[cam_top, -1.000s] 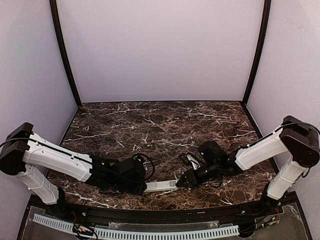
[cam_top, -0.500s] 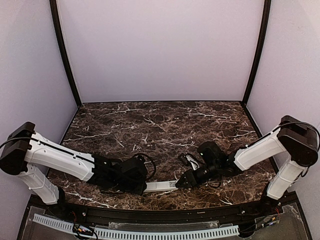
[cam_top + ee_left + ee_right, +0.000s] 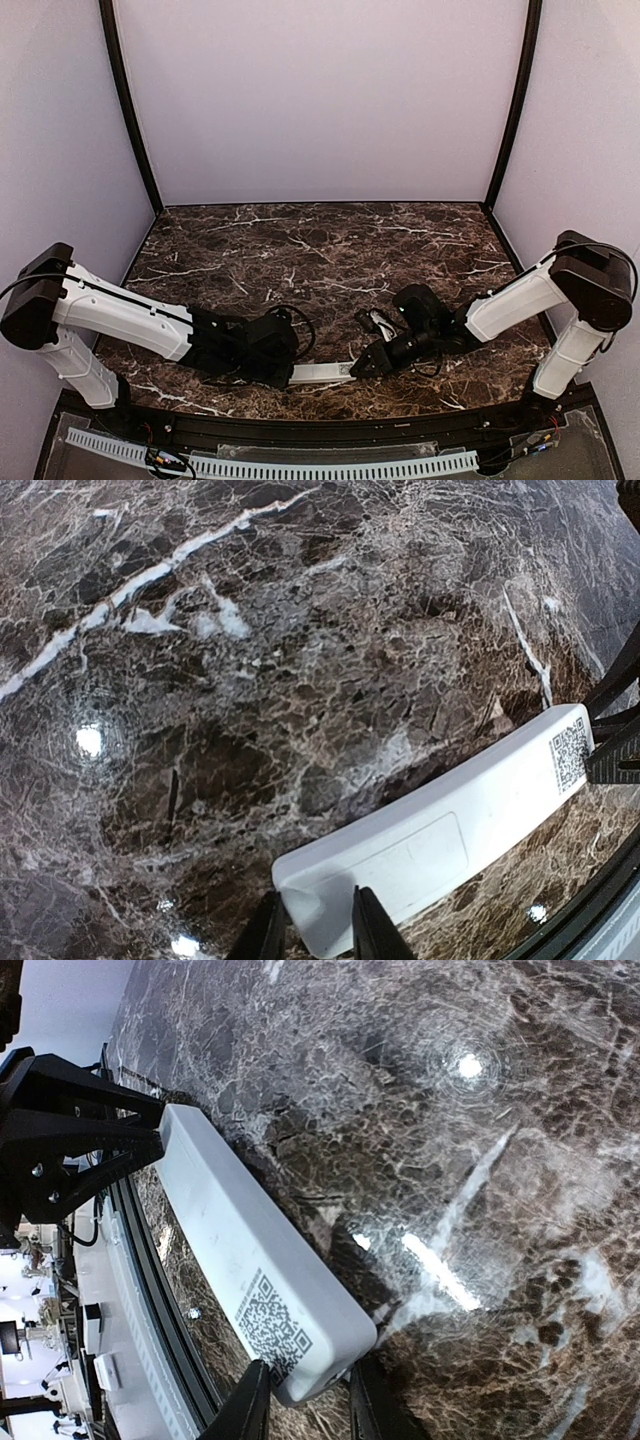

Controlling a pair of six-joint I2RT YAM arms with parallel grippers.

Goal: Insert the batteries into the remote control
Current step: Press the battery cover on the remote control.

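- My left end effector point(image 3: 315, 935) is pinching one short end of the remote control point(image 3: 440, 850). One finger sits on each side of that end, and both press on the white plastic.
- My right end effector point(image 3: 305, 1400) is pinching the other short end the same way, one finger on each side.
- The remote control is stretched between my two end effectors, close to the front edge of the counter point(image 3: 300, 250), in the middle between my two arms.
- The face turned to my wrist cameras is plain white. I see no buttons on it.
- A small square code sticker point(image 3: 270, 1325) is on this face, at the end my right end effector holds.
- A thin outline of a panel point(image 3: 405, 855) is on this face, nearer the end my left end effector holds.
- There is a dark shadow under the remote control, so I think it is a little way off the counter, but I cannot be sure.
- The counter is dark brown stone with white veins.
- Both of my arms reach in low from the sides, and their black wrists are near each other.
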